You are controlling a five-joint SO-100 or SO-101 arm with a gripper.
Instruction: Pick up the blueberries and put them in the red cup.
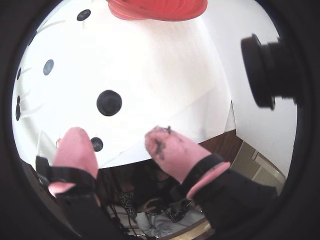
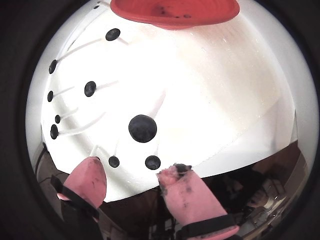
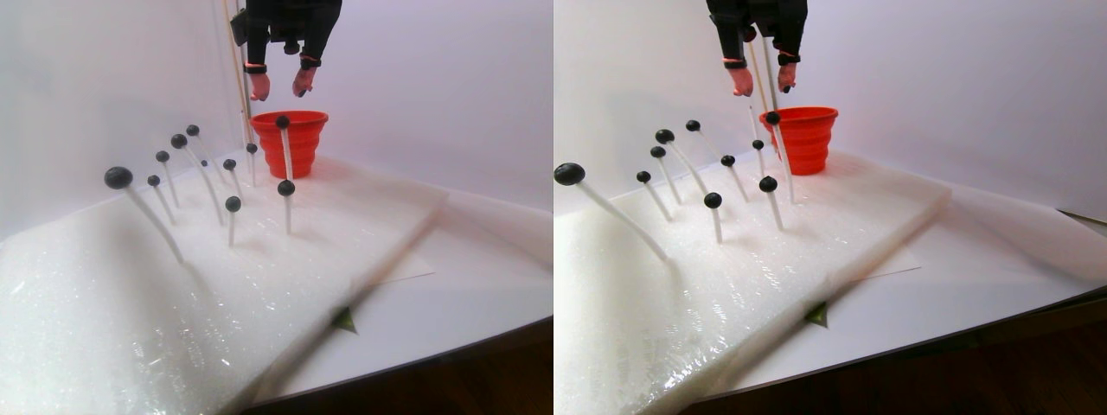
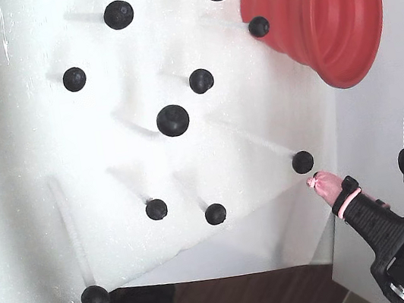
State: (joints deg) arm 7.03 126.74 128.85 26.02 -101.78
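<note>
Red cup point(image 1: 157, 9) cropped; gripper point(image 1: 117, 142) gapes empty.

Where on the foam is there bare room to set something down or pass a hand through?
The near stretch of the foam pad, in front of the closest blueberries, is bare, and so is the strip along its right edge below the red cup. It is crowded in the stick cluster left of the cup, under the tool.

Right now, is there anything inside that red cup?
One wrist view looks partly into the red cup: a few small dark shapes lie on its red inner wall, possibly blueberries, too blurred to be sure. The picture's top edge cuts off the rest. The other views show only its outside.
</note>
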